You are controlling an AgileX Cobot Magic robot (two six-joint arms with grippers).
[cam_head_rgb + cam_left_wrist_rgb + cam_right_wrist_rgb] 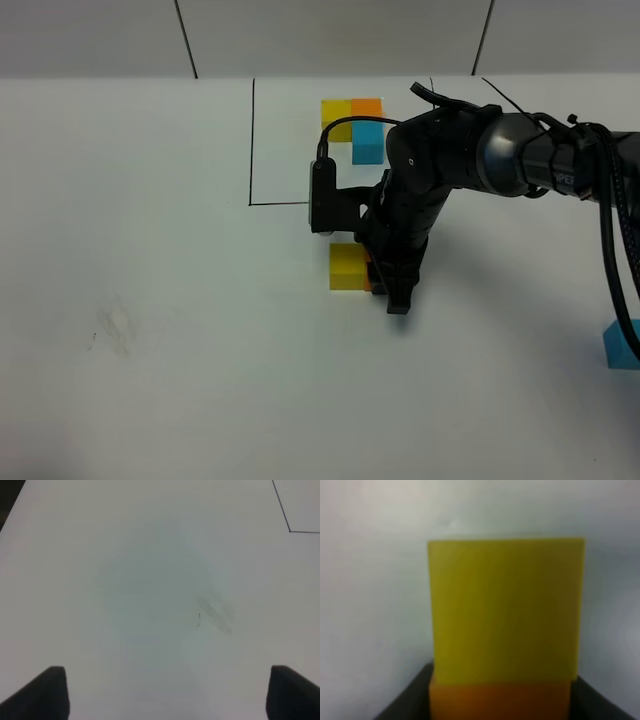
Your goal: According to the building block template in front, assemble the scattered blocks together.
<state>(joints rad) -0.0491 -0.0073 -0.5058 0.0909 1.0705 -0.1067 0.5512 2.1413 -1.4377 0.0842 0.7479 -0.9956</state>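
The building block template (352, 125) is an L of yellow, orange and blue cubes inside a thin black drawn frame at the back. The loose yellow block (346, 267) lies on the table in front of the frame. My right gripper (385, 280) reaches in from the right and is shut on the orange block (368, 276), which touches the yellow block's right side. In the right wrist view the yellow block (505, 610) fills the picture and the orange block (500, 700) sits between dark fingers (402, 705). The loose light blue block (622, 345) lies at the right edge. My left gripper (170, 695) is open and empty.
The black frame line (252, 140) runs down the template's left side, and its corner shows in the left wrist view (290, 530). A faint grey smudge (115, 325) marks the white table at the left. The right arm's cables (620, 230) hang at the right.
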